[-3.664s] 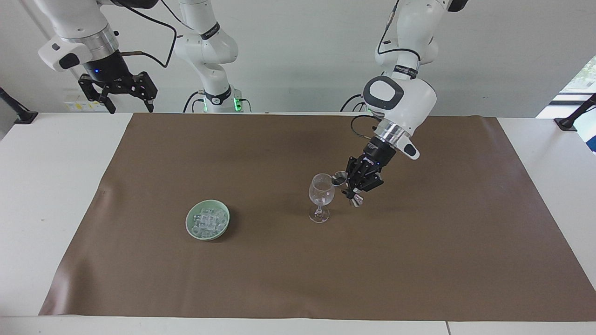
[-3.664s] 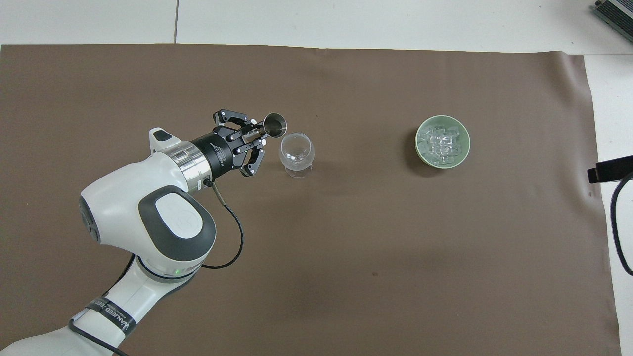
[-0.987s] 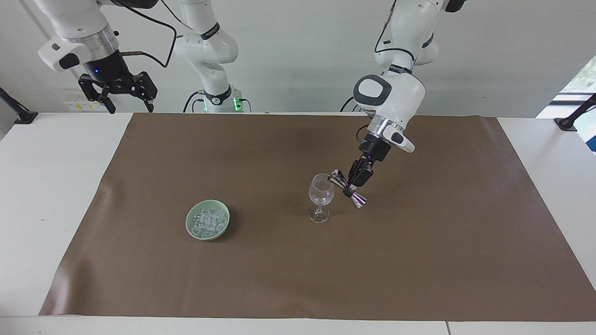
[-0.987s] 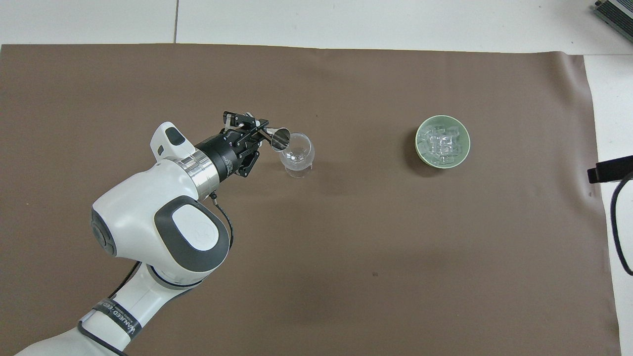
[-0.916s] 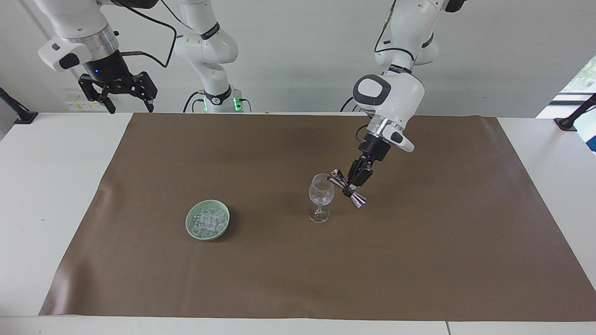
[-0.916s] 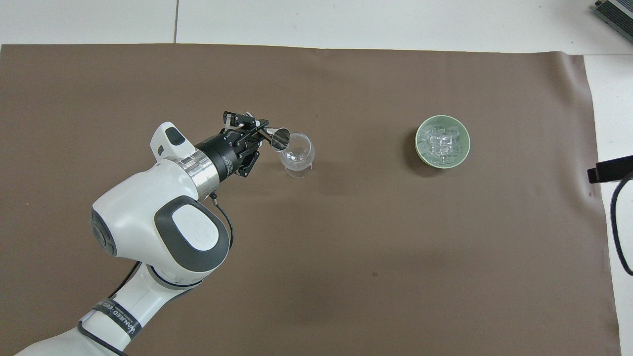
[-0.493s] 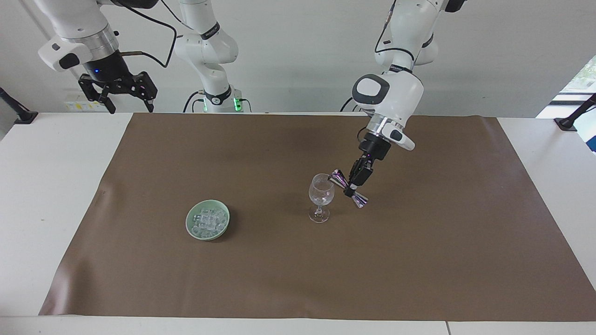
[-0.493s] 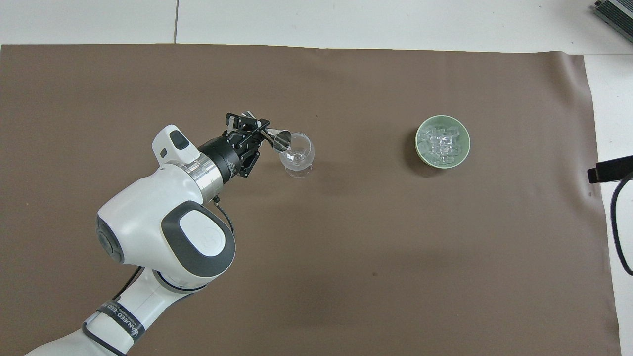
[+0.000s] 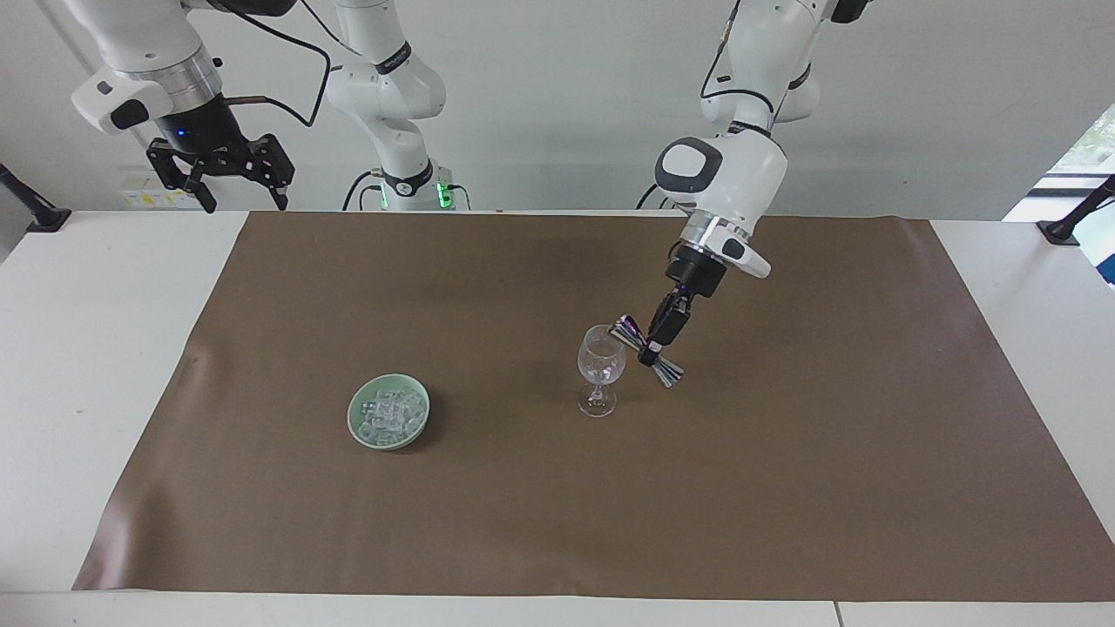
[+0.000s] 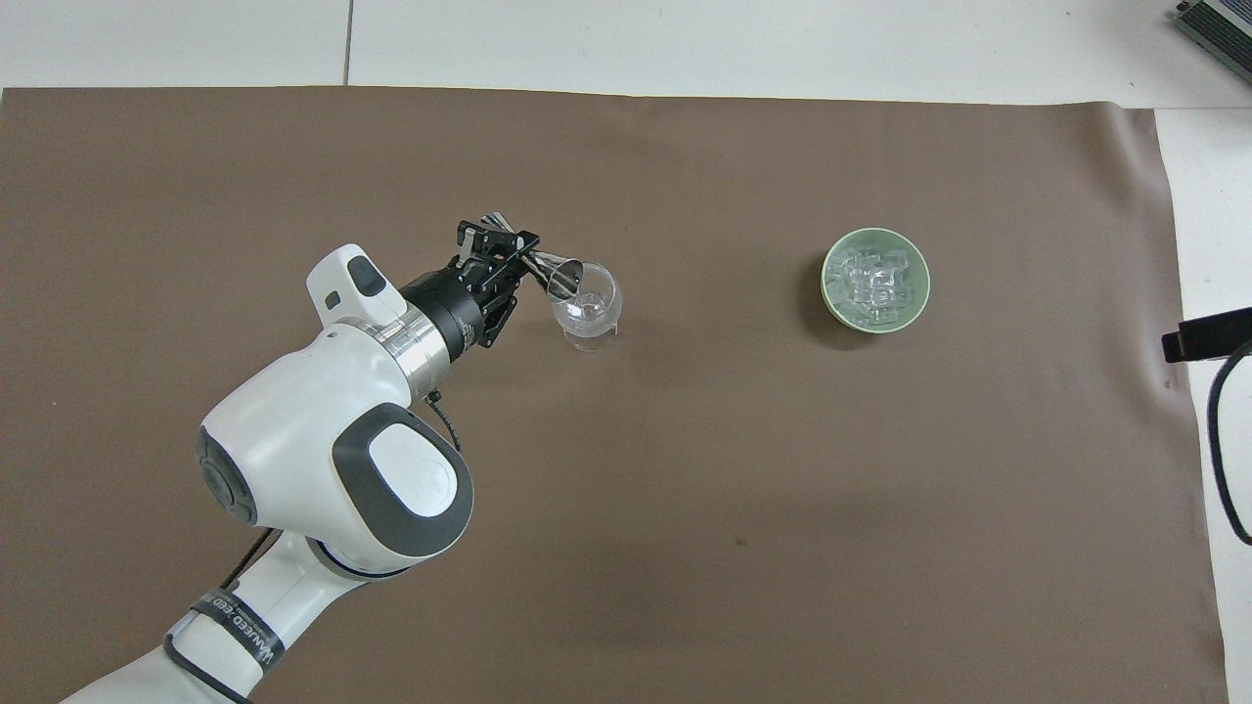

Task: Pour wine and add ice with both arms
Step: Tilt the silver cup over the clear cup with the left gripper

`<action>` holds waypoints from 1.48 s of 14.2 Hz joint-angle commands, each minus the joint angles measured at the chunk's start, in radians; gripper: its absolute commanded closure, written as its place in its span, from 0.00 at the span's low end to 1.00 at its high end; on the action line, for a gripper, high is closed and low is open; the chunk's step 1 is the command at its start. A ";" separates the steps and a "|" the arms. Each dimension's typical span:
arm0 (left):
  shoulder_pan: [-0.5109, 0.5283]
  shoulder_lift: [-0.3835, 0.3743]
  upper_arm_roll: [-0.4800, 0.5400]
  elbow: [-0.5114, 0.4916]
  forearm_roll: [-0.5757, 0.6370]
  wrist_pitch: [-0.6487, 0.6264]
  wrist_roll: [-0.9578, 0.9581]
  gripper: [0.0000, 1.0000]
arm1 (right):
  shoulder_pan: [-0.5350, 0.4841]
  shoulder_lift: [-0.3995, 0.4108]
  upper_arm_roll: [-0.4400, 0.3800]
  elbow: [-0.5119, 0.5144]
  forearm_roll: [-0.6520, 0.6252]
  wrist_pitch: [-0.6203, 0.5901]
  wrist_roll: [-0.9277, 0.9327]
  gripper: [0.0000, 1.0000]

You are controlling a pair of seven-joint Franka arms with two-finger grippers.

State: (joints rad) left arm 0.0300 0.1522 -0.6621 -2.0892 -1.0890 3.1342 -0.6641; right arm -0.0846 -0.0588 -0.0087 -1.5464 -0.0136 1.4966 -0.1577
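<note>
A clear stemmed glass (image 9: pixel 600 360) (image 10: pixel 587 305) stands upright near the middle of the brown mat. My left gripper (image 9: pixel 653 347) (image 10: pixel 516 258) is shut on the waist of a small steel jigger (image 9: pixel 667 374) (image 10: pixel 561 277). The jigger is tipped steeply, its mouth at the glass's rim on the side toward the left arm's end. Wine itself cannot be made out. The ice (image 9: pixel 389 413) (image 10: pixel 873 281) is heaped in a pale green dish (image 9: pixel 352 418) (image 10: pixel 827 295) toward the right arm's end. My right gripper (image 9: pixel 244 202) hangs open and waits above the mat's corner near its base.
The brown mat (image 9: pixel 784 479) covers most of the white table. A black clamp (image 10: pixel 1206 334) with a cable sits at the table edge at the right arm's end. Both arm bases stand along the robots' edge.
The left wrist has rolled further and risen a little, tipping the jigger more steeply over the glass's rim. Glass, dish and right arm have stayed put.
</note>
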 commanded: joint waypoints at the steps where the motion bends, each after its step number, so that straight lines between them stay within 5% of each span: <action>1: -0.018 0.015 0.007 0.003 0.038 0.032 0.001 1.00 | 0.000 -0.012 0.001 -0.006 0.001 0.004 0.012 0.00; 21: -0.013 0.052 0.012 0.032 0.179 0.043 0.007 1.00 | 0.000 -0.012 0.000 -0.006 0.001 0.004 0.007 0.00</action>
State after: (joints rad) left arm 0.0287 0.1802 -0.6605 -2.0794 -0.9351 3.1500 -0.6641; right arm -0.0846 -0.0588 -0.0087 -1.5464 -0.0136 1.4966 -0.1577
